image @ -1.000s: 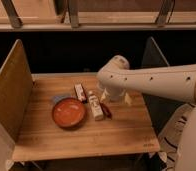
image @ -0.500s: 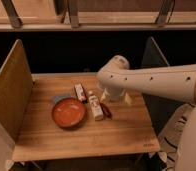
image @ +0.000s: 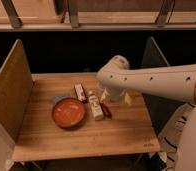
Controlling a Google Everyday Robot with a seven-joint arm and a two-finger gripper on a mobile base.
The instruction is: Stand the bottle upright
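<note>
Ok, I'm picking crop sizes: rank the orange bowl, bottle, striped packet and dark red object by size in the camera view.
1. orange bowl
2. bottle
3. striped packet, clearly smaller
4. dark red object
The gripper hangs open beside the bottle.

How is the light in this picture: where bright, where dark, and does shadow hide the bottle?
Camera view: warm, dim light falls on the wooden table; the space behind it is almost black. Same view: the cream bottle lies lit beside the orange bowl, not hidden by shadow. Same view: the open claw hangs just right of the bottle, pale and well lit.
</note>
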